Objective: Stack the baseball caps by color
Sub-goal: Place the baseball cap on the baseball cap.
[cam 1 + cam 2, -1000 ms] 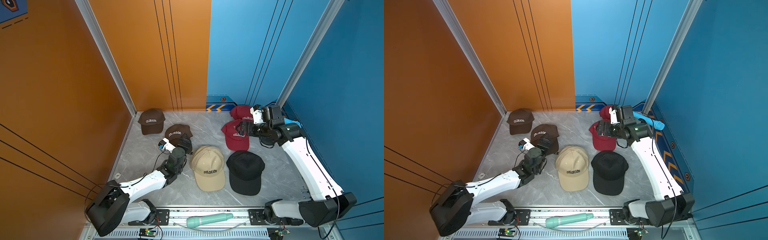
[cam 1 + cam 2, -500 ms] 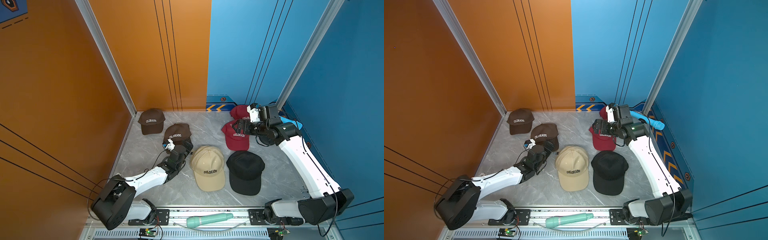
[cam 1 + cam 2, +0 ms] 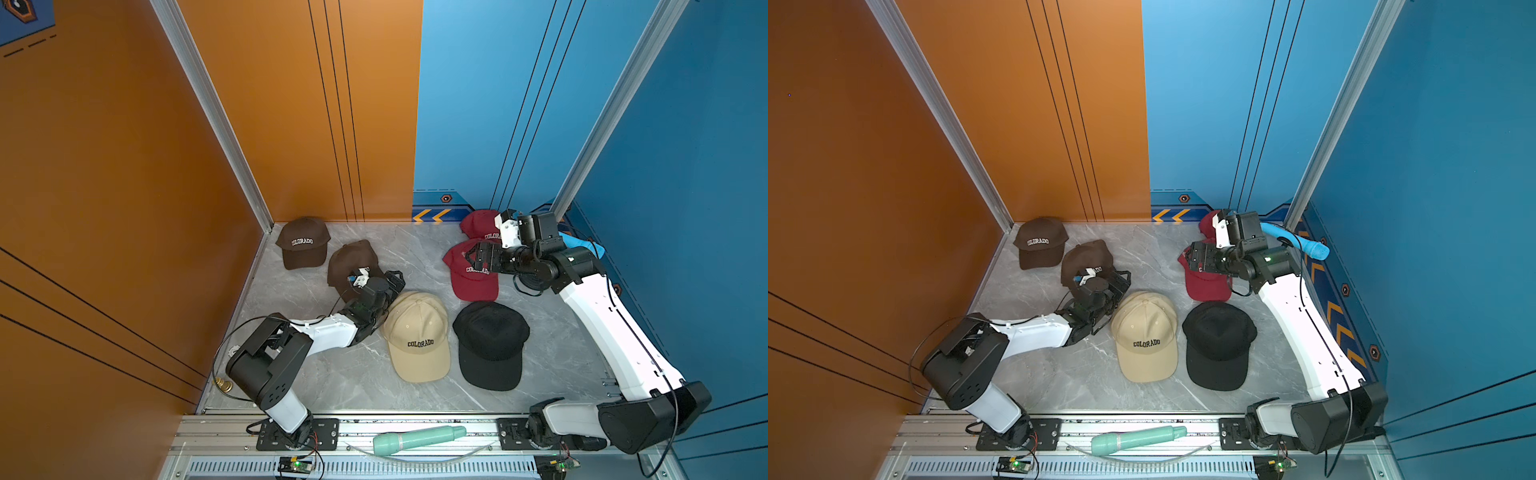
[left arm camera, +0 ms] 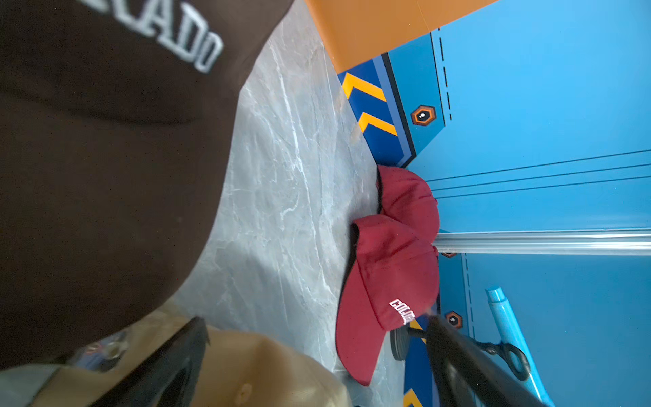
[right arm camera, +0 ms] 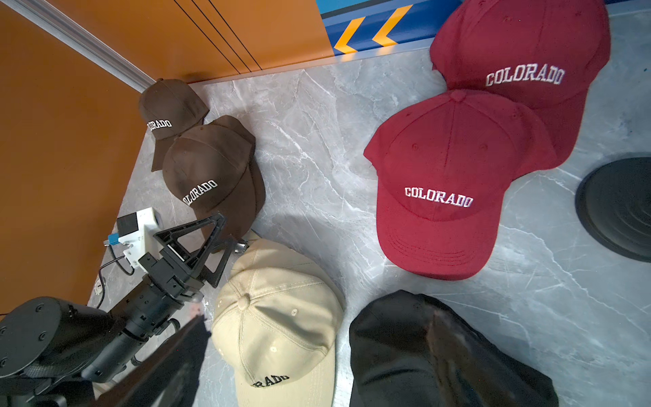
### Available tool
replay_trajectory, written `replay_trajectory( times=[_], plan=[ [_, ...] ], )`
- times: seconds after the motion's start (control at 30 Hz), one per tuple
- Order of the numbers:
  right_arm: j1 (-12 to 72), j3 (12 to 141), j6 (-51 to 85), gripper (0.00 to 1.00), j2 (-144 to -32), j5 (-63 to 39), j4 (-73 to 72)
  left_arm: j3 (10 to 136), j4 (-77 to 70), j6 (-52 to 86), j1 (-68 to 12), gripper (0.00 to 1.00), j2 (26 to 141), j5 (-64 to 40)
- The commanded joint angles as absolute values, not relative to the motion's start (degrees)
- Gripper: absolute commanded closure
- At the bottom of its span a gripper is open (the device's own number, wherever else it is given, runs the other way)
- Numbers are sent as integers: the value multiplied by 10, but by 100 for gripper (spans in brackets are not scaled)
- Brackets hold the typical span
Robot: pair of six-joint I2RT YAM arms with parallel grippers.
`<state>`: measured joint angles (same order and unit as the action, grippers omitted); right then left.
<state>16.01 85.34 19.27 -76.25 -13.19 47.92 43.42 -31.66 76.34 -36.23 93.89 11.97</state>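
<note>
Left gripper (image 3: pixel 395 281) now sits lower, beside your brown cap stack (image 3: pixel 352 258).
Both jaws spread wide, empty; right gripper (image 3: pixel 472 258) hovers over the near red cap (image 3: pixel 473 284).

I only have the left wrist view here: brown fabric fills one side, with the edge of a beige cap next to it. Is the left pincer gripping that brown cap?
Observer: No. The left pincer stands wide open at the brim of the brown stack and is clamping nothing.
Operator: Any brown cap outside that stack?
Observer: One. A lone brown cap lies lettering up in the corner by the orange wall, behind the stack.
</note>
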Motion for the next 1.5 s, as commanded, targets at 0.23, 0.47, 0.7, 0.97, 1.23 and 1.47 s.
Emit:
replay_trajectory(
  times=[0.23, 0.47, 0.7, 0.97, 1.23, 1.47],
  plan=[
    [121, 820, 184, 0, -726, -142, 482, 482, -336, 751, -341, 2, 930, 73],
    [119, 814, 190, 0, -738, -154, 451, 382, -164, 714, -278, 1, 725, 151],
    [130, 825, 203, 0, -777, -170, 416, 273, 13, 702, -176, 10, 512, 166],
    [169, 882, 202, 0, -836, -163, 406, 255, -26, 669, -123, 28, 542, 77],
    [217, 921, 207, 0, -879, -144, 403, 338, -4, 611, -54, 30, 580, 31],
    [239, 948, 210, 0, -909, -129, 401, 558, 133, 528, 18, 2, 690, 33]
  ],
)
